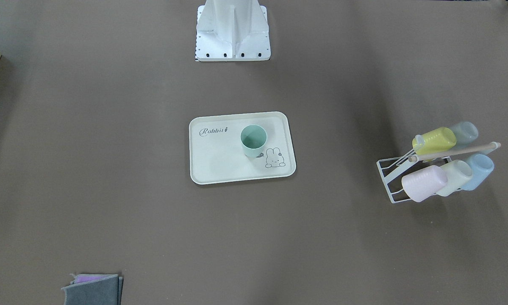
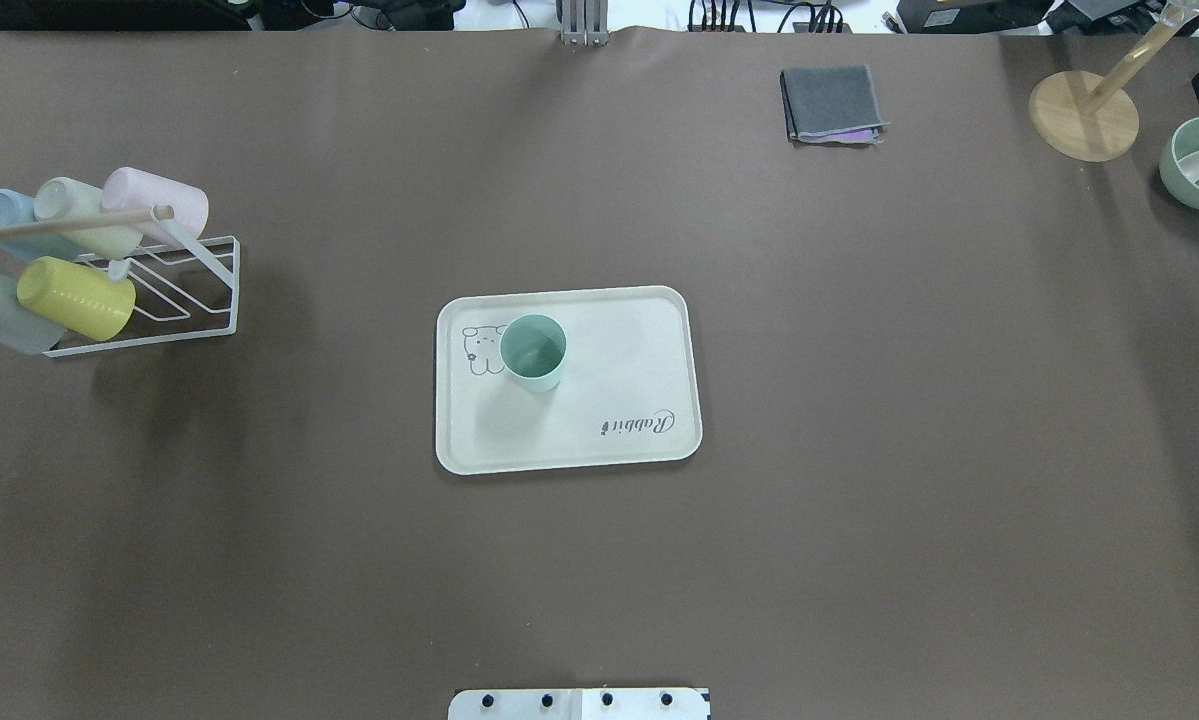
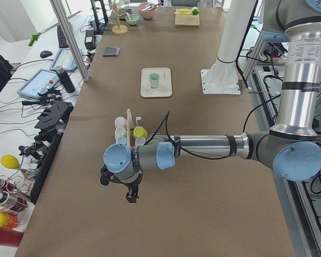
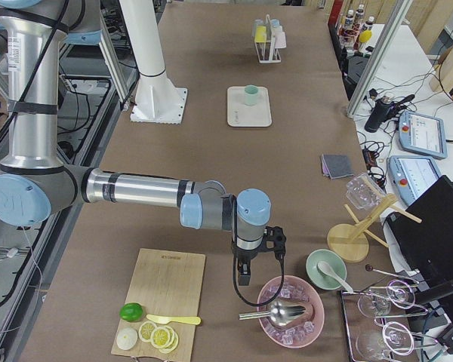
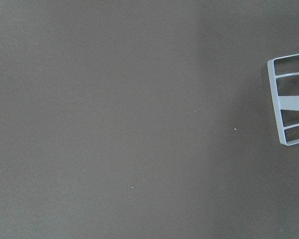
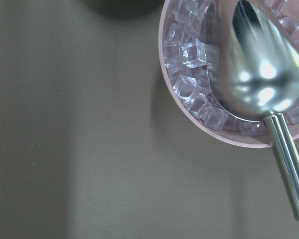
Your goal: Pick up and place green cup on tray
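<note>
a pale mint-green handleless cup (image 2: 533, 351) stands upright on a cream rectangular tray (image 2: 609, 340) at the middle of the brown table (image 2: 859, 400), mouth up, long axis vertical. the cup sits in the tray's left half as the robot sees it, nearer the far rim, just beside the small bunny drawing (image 1: 275, 160). the tray's long side runs across the table, slightly skewed, and bare table surface rings it on all four sides. well apart on the robot's left, a white wire rack (image 2: 194, 290) carries a yellow cup (image 2: 76, 297), a pink cup (image 2: 154, 200) and other pastel cups tilted on its pegs. a folded grey cloth (image 2: 831, 103) lies well apart at the far right. the left gripper (image 3: 130, 195) hangs fingers-down over bare table near the rack at the table's left end. the right gripper (image 4: 244, 275) hangs just beside a pink bowl of ice cubes (image 4: 291, 313) holding a metal scoop (image 6: 259, 74) at the right end. both grippers show only in the side views, and both stand wide open and hold nothing.
</note>
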Robot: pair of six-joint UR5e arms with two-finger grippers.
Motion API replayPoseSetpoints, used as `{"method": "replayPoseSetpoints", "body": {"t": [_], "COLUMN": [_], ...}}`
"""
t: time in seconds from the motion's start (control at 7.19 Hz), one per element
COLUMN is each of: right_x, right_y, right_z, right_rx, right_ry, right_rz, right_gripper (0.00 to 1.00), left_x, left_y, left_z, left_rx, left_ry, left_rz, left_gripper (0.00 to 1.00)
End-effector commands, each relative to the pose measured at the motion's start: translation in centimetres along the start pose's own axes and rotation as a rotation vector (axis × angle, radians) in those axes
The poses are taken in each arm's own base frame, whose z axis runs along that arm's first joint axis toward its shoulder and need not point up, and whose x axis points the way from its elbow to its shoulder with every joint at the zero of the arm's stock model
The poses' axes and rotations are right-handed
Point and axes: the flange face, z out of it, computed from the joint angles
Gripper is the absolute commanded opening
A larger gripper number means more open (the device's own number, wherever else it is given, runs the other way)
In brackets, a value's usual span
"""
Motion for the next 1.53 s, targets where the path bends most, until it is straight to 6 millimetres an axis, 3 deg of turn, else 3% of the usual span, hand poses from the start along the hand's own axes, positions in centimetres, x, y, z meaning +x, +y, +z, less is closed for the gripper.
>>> {"method": "replayPoseSetpoints", "body": {"t": [0.0,0.56,0.84,1.39], "right_x": [0.1,0.3,0.2,0.3], "right_y": [0.0,0.1,0.0,0.0], "right_z": [0.1,0.5,0.5,0.5], "right_rx": [-0.003,-0.010,-0.011,-0.012], "right_ry": [0.000,0.003,0.012,0.014], "right_rz": [0.006,0.014,0.005,0.006], "right_gripper": [1.00,1.00,1.00,1.00], "left_x": [0.9,0.3,1.2,0.6], "left_y": [-0.9,-1.2,-2.1,-1.5], "left_z": [-0.5,0.7,0.9,1.9], "left_rx": [0.045,0.079,0.070,0.049], "left_ry": [-0.017,-0.028,-0.084,-0.092], "left_rz": [-0.018,0.018,0.047,0.037], "left_gripper": [0.98,0.98,0.98,0.98]}}
